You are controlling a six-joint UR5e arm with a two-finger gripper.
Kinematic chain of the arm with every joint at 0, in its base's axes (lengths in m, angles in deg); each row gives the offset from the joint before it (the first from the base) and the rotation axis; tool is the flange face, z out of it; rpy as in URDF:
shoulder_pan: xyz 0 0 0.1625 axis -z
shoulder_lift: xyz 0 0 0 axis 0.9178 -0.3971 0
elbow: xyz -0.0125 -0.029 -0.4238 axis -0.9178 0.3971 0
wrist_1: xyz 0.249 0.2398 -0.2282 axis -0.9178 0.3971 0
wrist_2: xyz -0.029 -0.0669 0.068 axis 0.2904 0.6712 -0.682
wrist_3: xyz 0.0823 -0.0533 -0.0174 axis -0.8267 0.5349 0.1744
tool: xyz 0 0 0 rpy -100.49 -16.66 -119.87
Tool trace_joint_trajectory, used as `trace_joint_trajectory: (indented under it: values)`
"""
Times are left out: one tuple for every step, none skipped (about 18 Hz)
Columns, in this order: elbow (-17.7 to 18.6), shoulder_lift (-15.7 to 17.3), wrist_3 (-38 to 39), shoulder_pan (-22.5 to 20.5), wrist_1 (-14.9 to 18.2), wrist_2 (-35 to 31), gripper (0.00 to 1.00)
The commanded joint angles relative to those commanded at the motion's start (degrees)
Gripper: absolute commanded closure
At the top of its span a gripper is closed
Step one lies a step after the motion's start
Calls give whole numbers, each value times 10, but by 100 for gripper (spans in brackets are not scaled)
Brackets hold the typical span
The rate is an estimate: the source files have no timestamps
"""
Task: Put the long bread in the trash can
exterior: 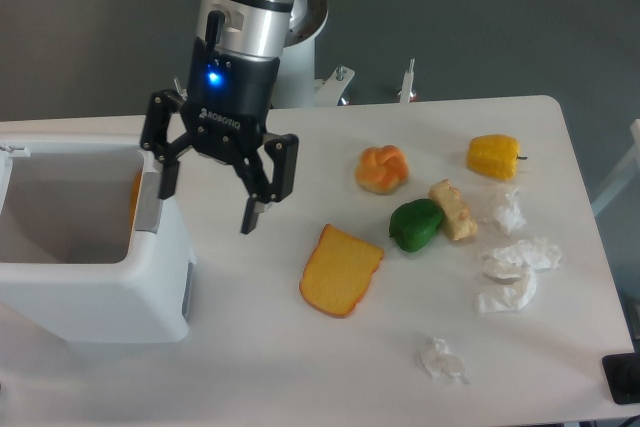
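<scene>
The trash can (100, 302) is a large white boxy bin at the left of the table, with grey inner walls. A narrow orange strip of the long bread (135, 197) shows inside the bin against its right inner wall; the rest of it is hidden by the rim. My gripper (210, 200) hangs over the bin's right edge with its black fingers spread wide and nothing between them. One finger (165, 179) is over the bin's rim and the other is over the table.
On the white table right of the bin lie a flat yellow toast slice (341, 270), a round knotted orange bun (382, 169), a green pepper (415, 224), a beige stick-shaped toy (453, 209), a yellow pepper (494, 156) and several crumpled white tissues (515, 272).
</scene>
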State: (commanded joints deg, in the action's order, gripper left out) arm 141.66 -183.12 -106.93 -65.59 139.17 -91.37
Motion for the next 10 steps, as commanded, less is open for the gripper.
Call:
trace_joint_trajectory:
  values:
    - [2,0,-15,10,1,-31,0]
    - [4,-1,-29,18,1,-58,0]
    - [4,-2,-40,24,1,-77,0]
    - [4,-3,-48,26,2,-87,0]
    - [4,-3,-52,26,2,-89,0]
    - [4,-3,-52,26,2,-89,0]
    - [4,-3,-52,27,2,-89,0]
    - [4,-3,-52,29,2,-89,0]
    - [4,-4,-51,29,1,-88,0]
    - [4,-4,-51,29,1,-88,0]
